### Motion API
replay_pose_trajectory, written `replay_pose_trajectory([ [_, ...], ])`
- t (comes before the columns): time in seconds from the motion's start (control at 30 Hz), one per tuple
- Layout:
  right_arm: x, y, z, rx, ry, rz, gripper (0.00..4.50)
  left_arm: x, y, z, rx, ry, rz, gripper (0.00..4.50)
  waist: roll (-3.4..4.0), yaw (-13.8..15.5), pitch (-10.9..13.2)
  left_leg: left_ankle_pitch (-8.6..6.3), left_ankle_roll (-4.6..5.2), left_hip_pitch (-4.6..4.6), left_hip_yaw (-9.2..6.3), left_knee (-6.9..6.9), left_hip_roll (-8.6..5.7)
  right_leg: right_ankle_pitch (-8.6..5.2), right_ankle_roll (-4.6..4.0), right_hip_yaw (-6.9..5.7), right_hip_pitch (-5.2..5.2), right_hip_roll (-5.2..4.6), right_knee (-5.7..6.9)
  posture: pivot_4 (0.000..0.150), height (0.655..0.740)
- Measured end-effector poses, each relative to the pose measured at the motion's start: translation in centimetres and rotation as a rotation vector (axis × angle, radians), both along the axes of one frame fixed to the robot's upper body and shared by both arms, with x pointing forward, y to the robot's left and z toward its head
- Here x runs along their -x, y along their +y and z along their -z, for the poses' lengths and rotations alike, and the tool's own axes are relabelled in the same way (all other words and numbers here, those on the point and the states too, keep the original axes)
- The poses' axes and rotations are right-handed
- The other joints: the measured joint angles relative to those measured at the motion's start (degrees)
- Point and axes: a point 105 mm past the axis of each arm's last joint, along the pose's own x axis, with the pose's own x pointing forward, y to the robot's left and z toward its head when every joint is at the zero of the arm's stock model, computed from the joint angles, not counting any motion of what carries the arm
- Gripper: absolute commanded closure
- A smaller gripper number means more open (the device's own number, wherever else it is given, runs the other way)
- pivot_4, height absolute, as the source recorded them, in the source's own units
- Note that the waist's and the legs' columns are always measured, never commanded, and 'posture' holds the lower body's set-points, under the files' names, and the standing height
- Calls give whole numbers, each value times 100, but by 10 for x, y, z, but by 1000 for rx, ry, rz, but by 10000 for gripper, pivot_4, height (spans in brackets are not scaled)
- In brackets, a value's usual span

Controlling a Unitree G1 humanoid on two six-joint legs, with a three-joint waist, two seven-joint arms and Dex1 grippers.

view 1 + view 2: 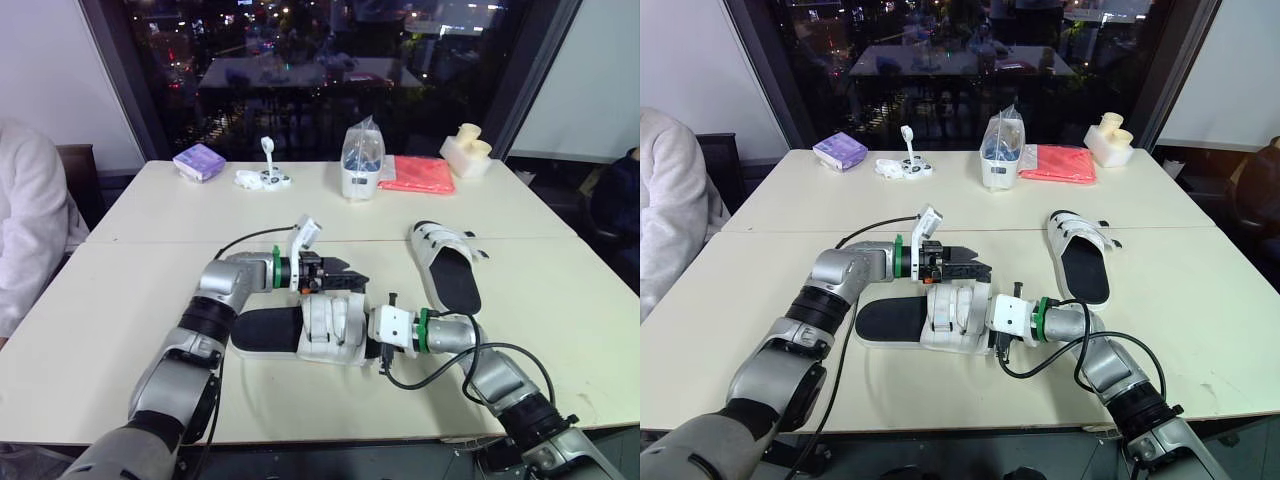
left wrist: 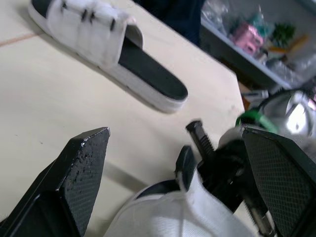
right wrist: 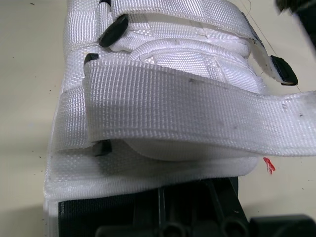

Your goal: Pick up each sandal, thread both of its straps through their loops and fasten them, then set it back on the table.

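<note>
Left eye view: sandal (image 1: 300, 330) just beside left pincer (image 1: 355, 282), right pincer (image 1: 373, 346).

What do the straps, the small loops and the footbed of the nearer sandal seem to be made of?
The straps look like white woven webbing, likely nylon or polyester: the ribbed weave shows plainly, and the finish is matte. The loops are black and smooth, probably hard plastic. The footbed is black and matte, without shine; perhaps foam or rubber, but the look leaves that open.
</note>
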Motion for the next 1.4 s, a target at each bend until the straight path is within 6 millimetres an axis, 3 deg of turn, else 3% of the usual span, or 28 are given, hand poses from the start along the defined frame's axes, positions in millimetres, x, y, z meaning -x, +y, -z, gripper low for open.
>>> replay_pose_trajectory([
  [0.23,1,0,0,-3,-2,3,45000,1,-5,-1,-29,-56,55,276,-1,1,1,-12,23,-3,1,-3,0,0,0,0,-6,0,0,1500,7400],
  [0.27,1,0,0,-4,-2,3,45000,1,-6,0,-31,-62,59,2759,-1,0,1,-13,23,-3,1,-3,0,0,0,0,-7,0,0,1500,7400],
  [0.33,1,0,0,-5,-4,5,45000,2,-8,1,-36,-67,69,8885,-2,0,1,-13,25,-4,1,-4,0,0,0,0,-7,0,0,1500,7400],
  [0.57,1,0,0,-7,-5,7,45000,5,-10,4,-74,-122,119,44819,-4,-1,2,-13,26,-6,1,-4,0,0,0,0,-8,0,0,1500,7400],
  [0.77,1,0,0,-8,-6,8,45000,4,-9,1,-66,-129,113,44819,-4,-3,2,-14,27,-6,1,-4,1,0,0,0,-9,0,0,1500,7400],
  [1.03,0,0,0,-12,-9,15,45000,-1,4,-19,57,-19,53,44819,-8,-3,6,-12,28,-11,0,-3,1,1,1,0,-13,1,3,1500,7400],
  [1.4,0,-1,0,-12,-10,16,45000,-14,11,-3,1,-40,-35,44819,-11,-1,8,-5,16,-12,1,-3,0,2,0,0,-14,2,3,1500,7400],
])
